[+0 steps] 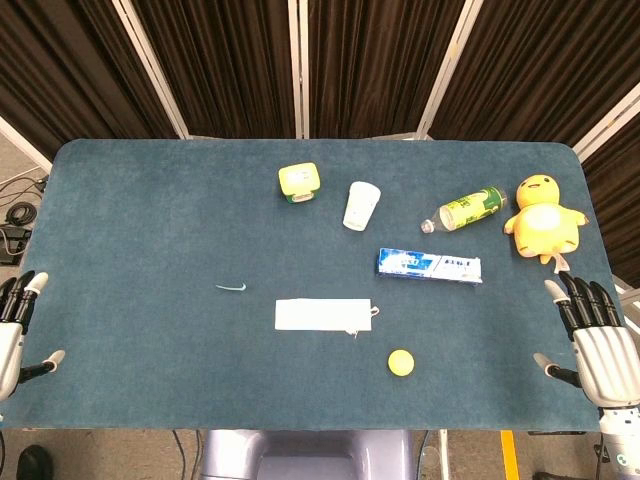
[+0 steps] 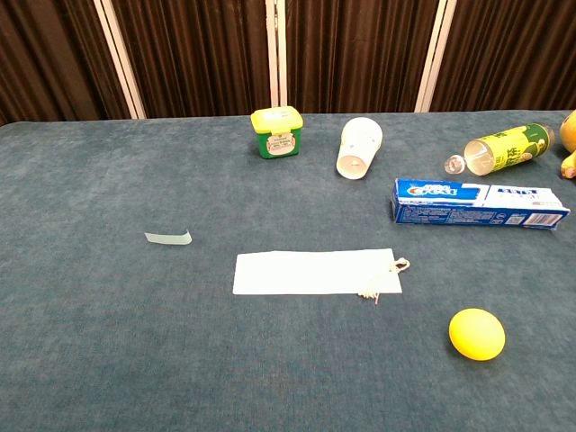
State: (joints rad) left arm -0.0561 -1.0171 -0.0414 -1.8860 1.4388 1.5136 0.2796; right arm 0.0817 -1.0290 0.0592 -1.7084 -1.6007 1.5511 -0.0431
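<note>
- Meanwhile, the left hand point(image 1: 15, 325) rests at the desk's point(image 1: 140, 230) left edge near the front corner, fingers spread, holding nothing
- Opposite, the right hand point(image 1: 592, 335) sits at the right edge, fingers apart and likewise bare
- Nearest it, a yellow plush chick point(image 1: 543, 219) lies by the right edge, beside a tipped green bottle point(image 1: 465, 210)
- A yellow ball point(image 1: 401, 362) sits near the front edge; the left half lies largely open, save a small paper slip point(image 1: 231, 288)
</note>
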